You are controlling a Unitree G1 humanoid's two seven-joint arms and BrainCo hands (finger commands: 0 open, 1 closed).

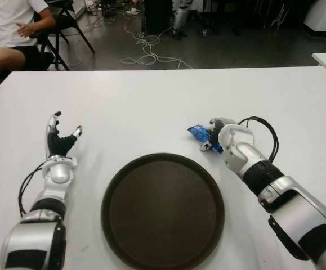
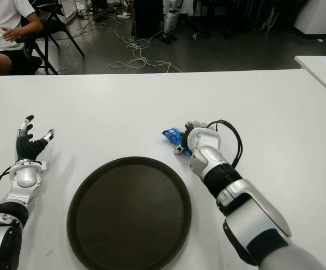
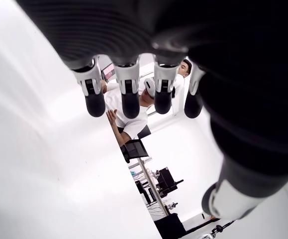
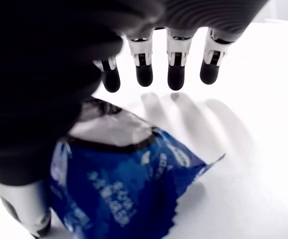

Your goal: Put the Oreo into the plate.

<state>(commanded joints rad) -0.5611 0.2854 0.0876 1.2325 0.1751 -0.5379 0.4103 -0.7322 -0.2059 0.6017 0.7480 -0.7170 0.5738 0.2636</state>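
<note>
Hovering over Oreo pack (image 1: 199, 133), right hand (image 1: 219, 132) spread; plate (image 1: 163, 209) rim near.

Left hand (image 3: 148, 94) seen from close by, four fingertips (image 3: 95, 102) spread, holding nothing, above the white table (image 3: 34, 174); a seated person (image 3: 129, 117) beyond.

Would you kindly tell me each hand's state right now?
Left hand: open, holding nothing.
Right hand: open over the blue foil Oreo packet, fingers not closed on it.
</note>
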